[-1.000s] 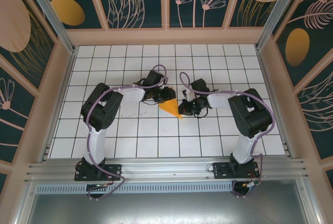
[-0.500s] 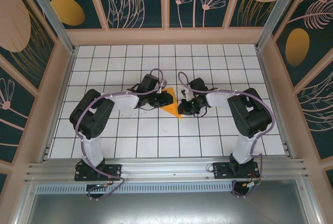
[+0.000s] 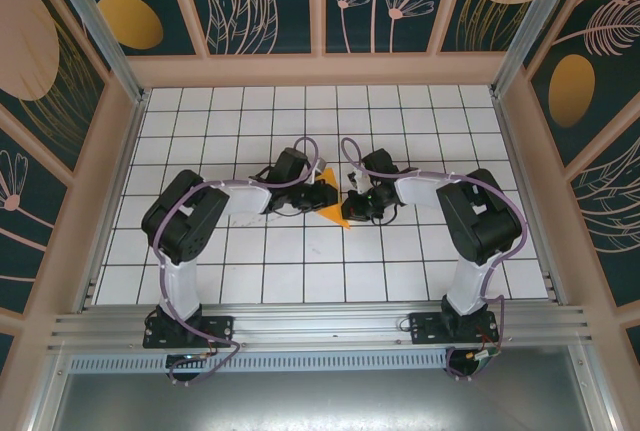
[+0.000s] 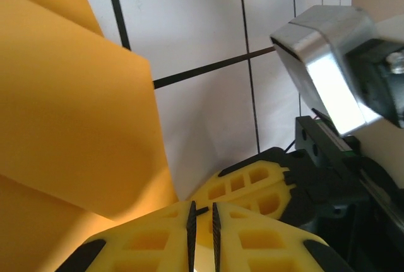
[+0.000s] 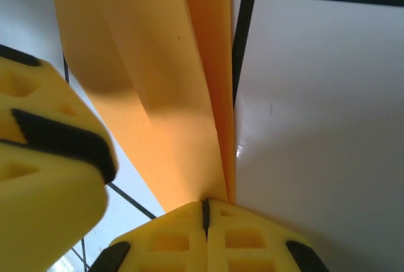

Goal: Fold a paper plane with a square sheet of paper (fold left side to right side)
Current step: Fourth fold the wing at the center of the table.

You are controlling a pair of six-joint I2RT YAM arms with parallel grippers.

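Note:
The square sheet of paper (image 3: 331, 214) is bright orange and lies folded into a narrow wedge on the white tiles mid-table, between the two grippers. My left gripper (image 3: 322, 194) sits over its left part and covers much of it. In the left wrist view the paper (image 4: 76, 108) lies left of the left gripper (image 4: 202, 221), whose pads stand almost together with a thin slit and nothing seen in it. My right gripper (image 3: 352, 205) is shut at the paper's right edge. Its closed tips (image 5: 205, 212) touch the creased paper (image 5: 164, 95).
The tiled table (image 3: 300, 271) is boxed in by wooden walls with dark flowered panels (image 3: 265, 1). The two grippers are a few centimetres apart: the right one's fingers (image 4: 252, 183) show ahead of the left jaws, and a left finger (image 5: 44, 158) shows beside the right.
The left gripper has closed down and shifted a little back over the paper, hiding more of it. The right arm has stayed put.

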